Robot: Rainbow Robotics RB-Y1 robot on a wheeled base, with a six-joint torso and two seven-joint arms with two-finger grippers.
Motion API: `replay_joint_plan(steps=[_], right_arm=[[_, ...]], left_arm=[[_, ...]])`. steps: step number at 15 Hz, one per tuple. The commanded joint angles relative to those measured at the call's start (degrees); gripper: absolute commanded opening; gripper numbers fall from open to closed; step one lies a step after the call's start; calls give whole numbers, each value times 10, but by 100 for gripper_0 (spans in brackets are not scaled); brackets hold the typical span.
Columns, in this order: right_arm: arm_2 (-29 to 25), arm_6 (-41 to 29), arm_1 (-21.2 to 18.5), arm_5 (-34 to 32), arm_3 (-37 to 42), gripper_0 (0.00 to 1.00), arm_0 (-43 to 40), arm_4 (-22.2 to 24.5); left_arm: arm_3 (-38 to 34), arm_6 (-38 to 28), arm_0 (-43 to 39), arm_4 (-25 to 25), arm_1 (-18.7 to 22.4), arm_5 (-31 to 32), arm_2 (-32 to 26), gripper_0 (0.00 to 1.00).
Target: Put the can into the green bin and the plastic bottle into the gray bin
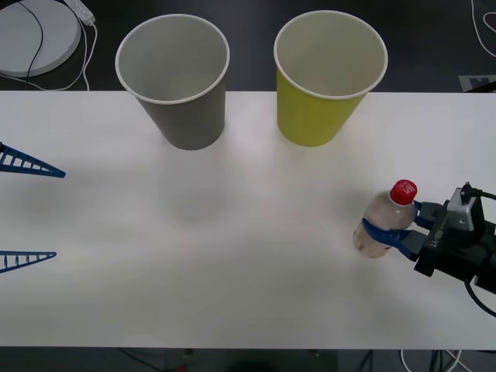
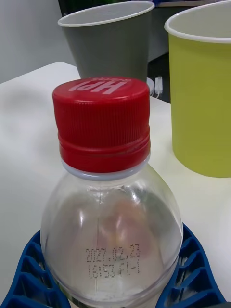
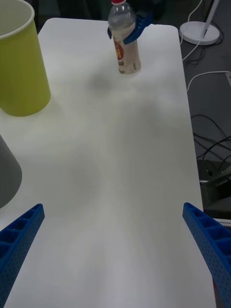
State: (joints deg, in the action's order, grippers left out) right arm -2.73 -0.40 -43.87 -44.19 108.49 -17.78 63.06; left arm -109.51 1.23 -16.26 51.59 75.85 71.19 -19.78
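Plastic bottle (image 1: 385, 223), red cap up, is held above the white table (image 1: 232, 256) at the robot's near right, and the right gripper (image 1: 395, 230) has its blue fingers clamped around its body. Over on the left, the left gripper (image 1: 27, 213) hovers with fingers spread wide, holding nothing. At the far edge stand the gray bin (image 1: 180, 85) on the left and the green bin (image 1: 325, 81) on the right, both upright.

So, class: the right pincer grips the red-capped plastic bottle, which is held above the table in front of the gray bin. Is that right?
Not quite. The right pincer does grip the plastic bottle, lifted above the table, but the front view shows it nearer the green bin; the gray bin stands farther off, toward the robot's left.
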Motion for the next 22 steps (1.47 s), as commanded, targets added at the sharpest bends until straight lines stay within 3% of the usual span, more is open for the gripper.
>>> replay_joint_plan(steps=[1,7,13,22], right_arm=[[-28,-87,-6,5,72,0,-30,51],[-61,-251,-21,5,180,0,-48,145],[-92,-435,-60,4,280,0,-51,254],[-128,-628,-166,2,363,0,-29,282]], left_arm=[[0,0,0,0,0,0,0,100],[0,0,0,0,0,0,0,100],[0,0,0,0,0,0,0,100],[0,0,0,0,0,0,0,100]])
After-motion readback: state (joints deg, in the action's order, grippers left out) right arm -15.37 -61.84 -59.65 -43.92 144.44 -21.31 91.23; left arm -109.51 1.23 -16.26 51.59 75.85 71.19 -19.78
